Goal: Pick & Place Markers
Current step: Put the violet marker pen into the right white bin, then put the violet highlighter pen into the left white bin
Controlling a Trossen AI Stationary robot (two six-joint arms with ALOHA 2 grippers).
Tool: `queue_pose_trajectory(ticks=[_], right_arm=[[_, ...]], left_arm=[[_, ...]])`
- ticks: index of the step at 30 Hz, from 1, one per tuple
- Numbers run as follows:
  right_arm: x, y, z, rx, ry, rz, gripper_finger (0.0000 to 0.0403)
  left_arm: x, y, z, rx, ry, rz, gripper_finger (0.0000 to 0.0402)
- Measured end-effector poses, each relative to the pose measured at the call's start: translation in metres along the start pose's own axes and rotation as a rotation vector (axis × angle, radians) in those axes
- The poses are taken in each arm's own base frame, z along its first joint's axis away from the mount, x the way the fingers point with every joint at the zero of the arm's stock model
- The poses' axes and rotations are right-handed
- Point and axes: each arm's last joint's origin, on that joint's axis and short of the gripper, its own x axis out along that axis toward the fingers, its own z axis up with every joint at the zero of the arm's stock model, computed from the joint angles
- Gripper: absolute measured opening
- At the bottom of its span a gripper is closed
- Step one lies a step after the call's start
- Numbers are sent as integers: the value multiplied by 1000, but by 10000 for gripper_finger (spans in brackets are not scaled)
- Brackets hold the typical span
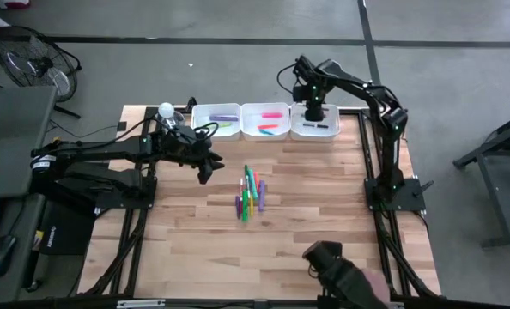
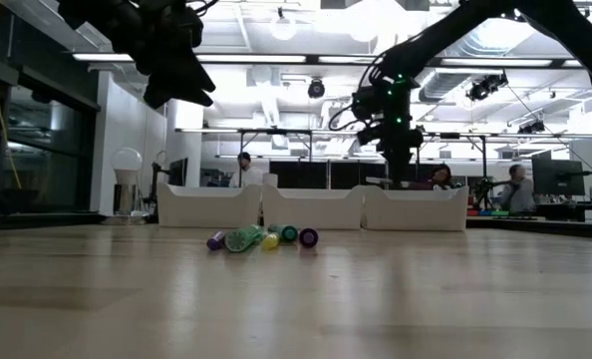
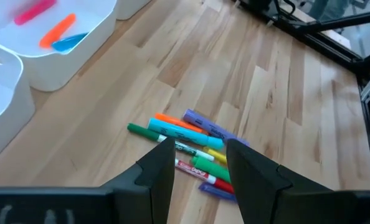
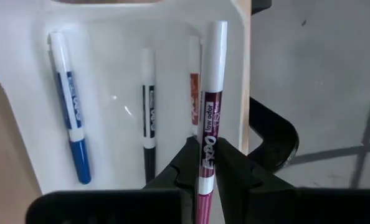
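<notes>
Right wrist view: right gripper (image 4: pixel 205 163) clenched on a maroon marker (image 4: pixel 208 124), pinched low on the barrel, white end pointing out over the right tray (image 4: pixel 110 37). Judged light, rigid and smooth; likely to pivot or slip if pinched near an end, so best taken across the barrel at mid-length, jaws square to the long axis. In the tray below: a blue marker (image 4: pixel 71 106), a black marker (image 4: pixel 148 118) and a red-brown marker (image 4: pixel 194 93), roughly parallel, apart from one another. Left wrist view: left gripper (image 3: pixel 200 163) released, jaws spread, above the pile (image 3: pixel 191 152) on the table (image 3: pixel 247 74); markers there crossing and touching, in green, orange, yellow, red and purple, so a clean pinch probably needs an outlying one, such as the green marker (image 3: pixel 149 131) at the pile's edge. High view: pile at mid-table, three white trays in a row at the far edge; left gripper between pile and left tray (image 1: pixel 215 120), right gripper over the right tray. Middle tray (image 1: pixel 264 121) with pink and orange pieces; left tray with purple and yellow-green ones. Markers thin, stick-like, white-labelled barrels with coloured caps.
</notes>
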Motion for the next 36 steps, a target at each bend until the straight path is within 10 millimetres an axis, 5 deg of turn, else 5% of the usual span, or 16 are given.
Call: queue_pose_trajectory(ticks=[20,36], right_arm=[[25,-4,-2,18,5,109,27],[24,2,-8,-55,78,167,61]], left_arm=[[0,-3,8,-39,-86,-23,143],[-1,-3,10,-33,-111,-23,143]])
